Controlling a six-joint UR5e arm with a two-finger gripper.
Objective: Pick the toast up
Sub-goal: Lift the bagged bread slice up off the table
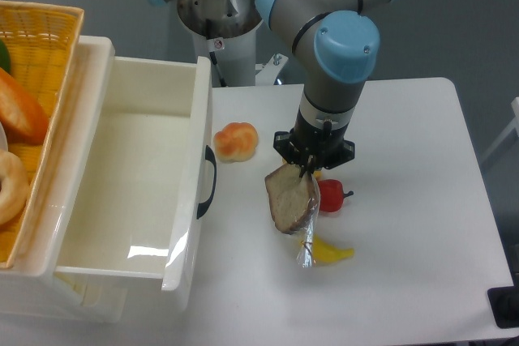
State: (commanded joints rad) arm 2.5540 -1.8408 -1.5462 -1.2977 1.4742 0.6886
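Nearest the camera stood one open white drawer [134, 192], its front wall and black handle [208, 181] turned toward the white table [405, 224]; its lower left corner was cut off by the frame edge. Behind it, at the far left, one woven yellow basket [49, 30] was only partly in view, and the baked goods [16, 143] inside it were cropped too much to count.

On the table lay one round orange-yellow bun [236, 141], just beside the drawer handle. One small red fruit [331, 195] and one yellow piece [331, 252] sat close under the arm; the yellow one was partly covered by clear plastic and hard to identify.

The single gripper [309, 169] pointed straight down and was clenched on the top edge of the toast [291, 198]. The one wrapped slice hung upright below it, its twisted plastic tail [306, 250] trailing down to about the yellow piece. The fingertips were mostly hidden behind the bread and the wrist, and the toast appeared to be lifted off the table, though this angle did not settle that. The toast overlapped the red fruit's left side.
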